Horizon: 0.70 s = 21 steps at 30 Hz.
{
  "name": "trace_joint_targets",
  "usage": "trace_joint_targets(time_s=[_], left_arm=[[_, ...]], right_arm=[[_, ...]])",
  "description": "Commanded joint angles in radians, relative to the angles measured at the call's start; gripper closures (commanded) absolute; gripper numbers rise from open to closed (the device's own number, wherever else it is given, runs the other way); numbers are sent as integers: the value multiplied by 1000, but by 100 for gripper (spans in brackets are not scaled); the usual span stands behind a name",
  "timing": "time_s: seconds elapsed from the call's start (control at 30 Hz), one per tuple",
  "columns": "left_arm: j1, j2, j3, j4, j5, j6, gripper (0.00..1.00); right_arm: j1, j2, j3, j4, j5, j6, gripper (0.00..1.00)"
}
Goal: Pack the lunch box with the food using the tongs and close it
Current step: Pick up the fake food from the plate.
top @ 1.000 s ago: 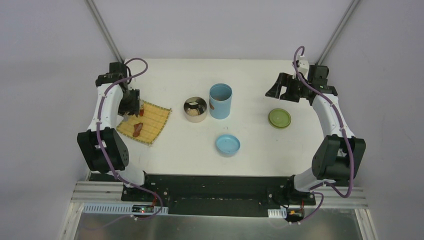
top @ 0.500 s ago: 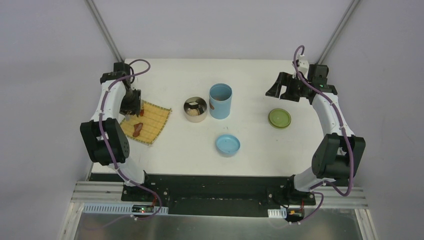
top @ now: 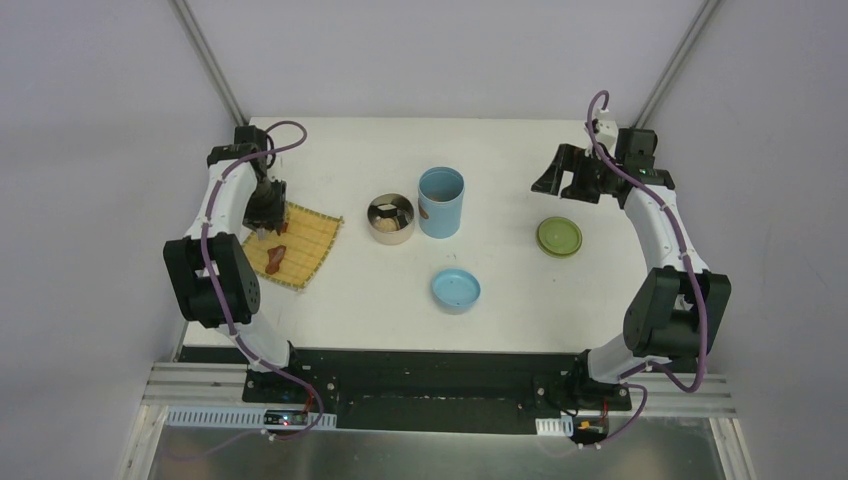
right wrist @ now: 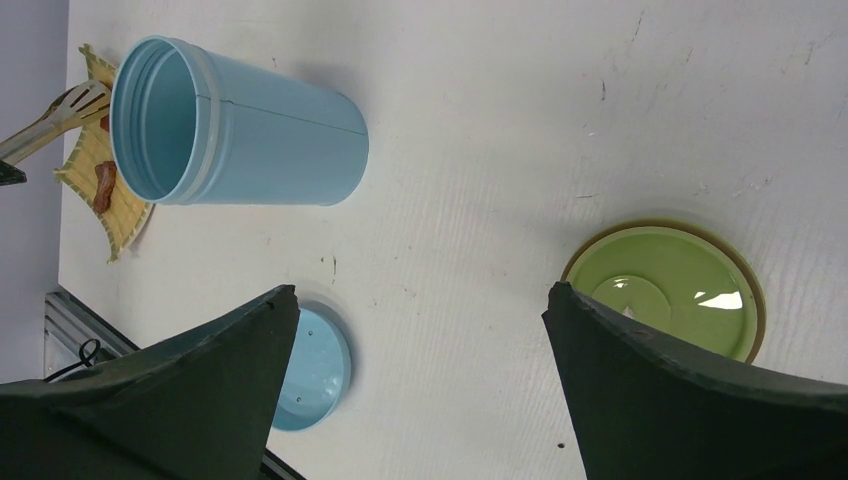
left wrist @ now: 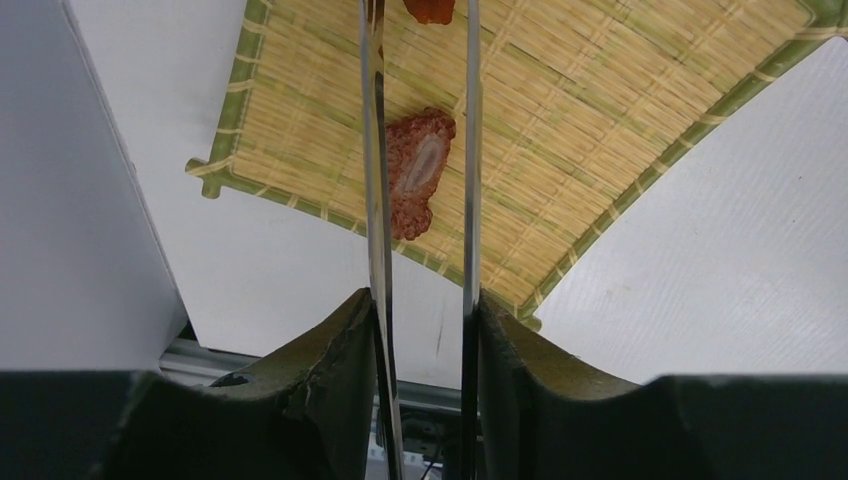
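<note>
My left gripper (left wrist: 423, 300) is shut on the tongs (left wrist: 375, 200), whose two thin silver arms run out over the bamboo mat (left wrist: 600, 130). The arms straddle a brown-red food piece (left wrist: 415, 170) lying on the mat, with a small gap on the right side only. An orange piece (left wrist: 428, 8) shows at the tong tips. In the top view the left gripper (top: 265, 208) hangs over the mat's far left corner. The steel bowl (top: 391, 217) and light-blue cylinder (top: 441, 201) stand open mid-table. My right gripper (right wrist: 420, 300) is open and holds nothing.
The blue lid (top: 456, 290) lies in front of the cylinder and the olive-green lid (top: 559, 236) to the right, just under the right gripper (top: 560, 172). The mat (top: 305, 240) reaches close to the table's left edge. A second food piece (top: 277, 258) lies nearer me.
The left arm has shifted a little to the right over the mat, and its fingers have squeezed the tongs narrower. The right arm has not moved.
</note>
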Motion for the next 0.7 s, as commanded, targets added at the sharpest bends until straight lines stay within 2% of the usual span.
trace_joint_targets(time_s=[0.0,0.23,0.5,0.67], left_arm=[[-7,0,-13,-8,16,-22,64],[-5,-11,20,-33,21,-23,72],[-8,-127,37,-78,49,25,81],[-84,-193,56,-83,67,79,81]], right_arm=[[-3,3,49,-3,-5,6,2],[-3,14,72,-16,1,2,2],[-1,9,66,-15,-2,5,2],[0,9,58,-17,-9,4,2]])
